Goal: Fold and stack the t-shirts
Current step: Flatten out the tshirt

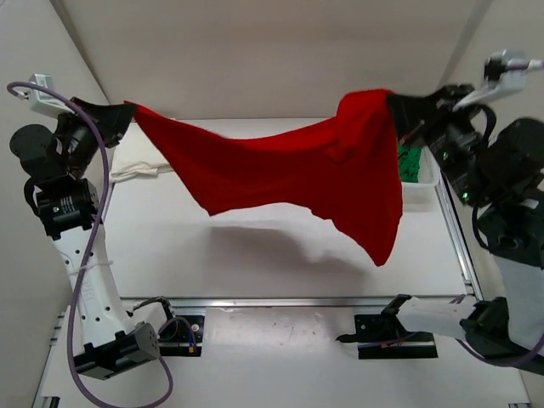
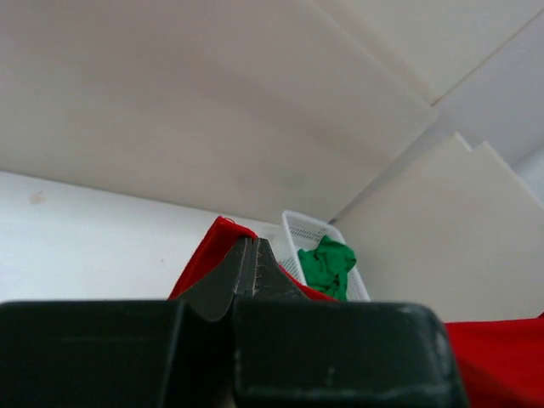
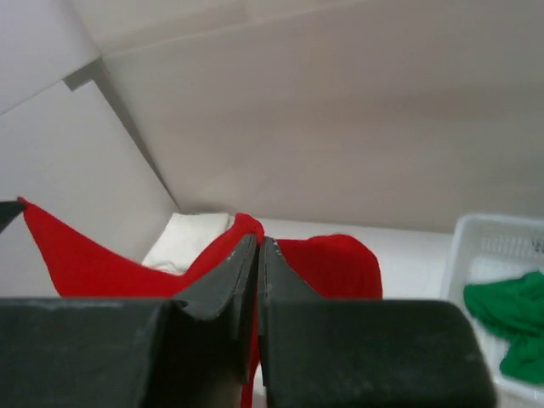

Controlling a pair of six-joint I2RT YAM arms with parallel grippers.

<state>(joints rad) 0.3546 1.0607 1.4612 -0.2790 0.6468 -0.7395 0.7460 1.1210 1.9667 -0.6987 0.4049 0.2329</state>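
At about ten o'clock over the tabletop (image 1: 255, 272), the left gripper (image 1: 126, 108) was clamped tight on one corner of the red shirt (image 1: 289, 166). Just below it, at nine o'clock, the cream shirt (image 1: 136, 163) lay on the tabletop. The red shirt hung stretched in the air between the arms, sagging in the middle, its right part drooping lowest toward five o'clock. At two o'clock the right gripper (image 1: 393, 104) was pinched shut on the other corner. Beyond it, at three o'clock, the green shirt (image 1: 411, 161) sat in the basket (image 1: 419, 197). I judged the cloth light, limp and quick to slump, so best held at corners or hems and pulled taut. No brand, label or writing could be read.
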